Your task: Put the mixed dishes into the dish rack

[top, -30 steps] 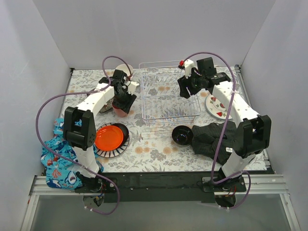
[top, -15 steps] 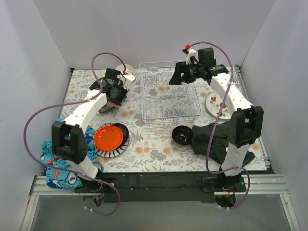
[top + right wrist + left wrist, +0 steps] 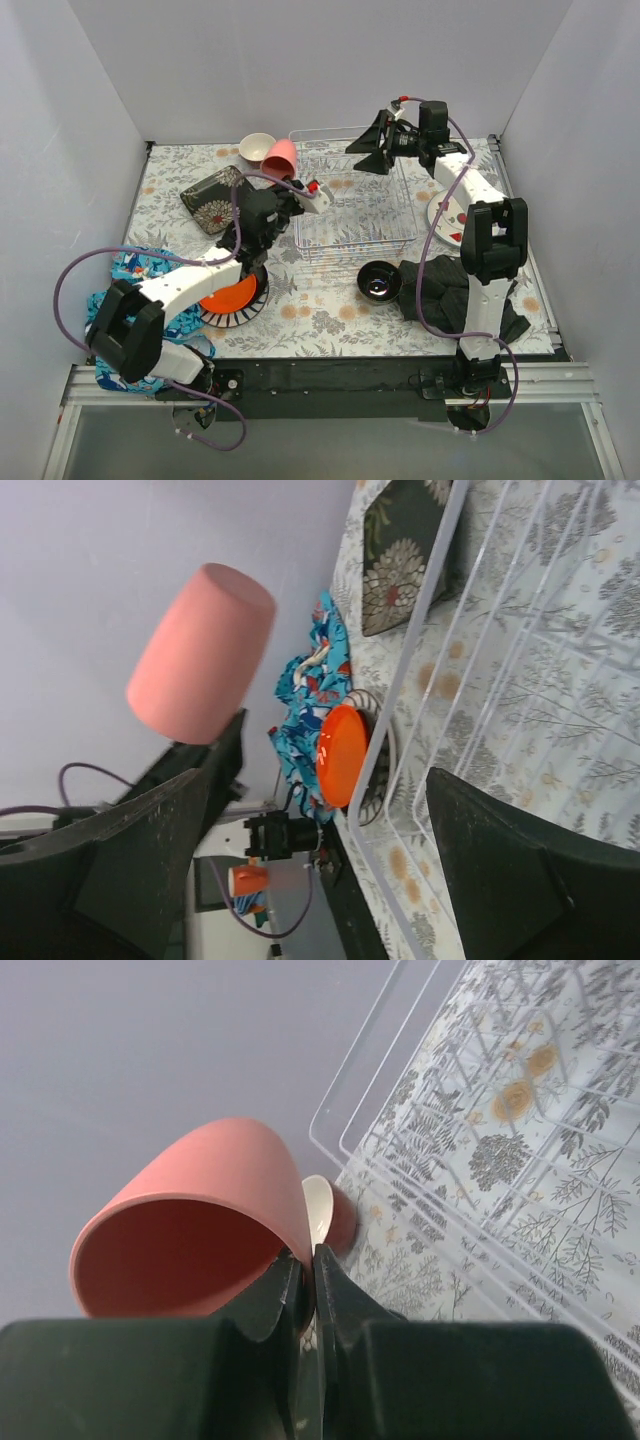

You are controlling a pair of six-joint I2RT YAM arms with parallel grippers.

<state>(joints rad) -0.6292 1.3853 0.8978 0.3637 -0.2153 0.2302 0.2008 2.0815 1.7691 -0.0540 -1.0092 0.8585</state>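
Observation:
My left gripper is shut on the rim of the pink cup and holds it in the air, tilted, just left of the dish rack. In the left wrist view the fingers pinch the cup wall, with the cream-lined bowl behind and the rack to the right. My right gripper is open and empty over the rack's far edge. Its view shows the cup, the orange plate and the rack wire.
The cream-lined bowl stands at the back left. A black patterned plate lies left of the rack. The orange plate lies on a striped plate under my left arm. A dark bowl, black cloth, red-marked plate and blue cloth lie around.
My left gripper has lifted the pink cup from the table at the left and carried it up toward the rack's far left corner. My right gripper moved back to the rack's far edge.

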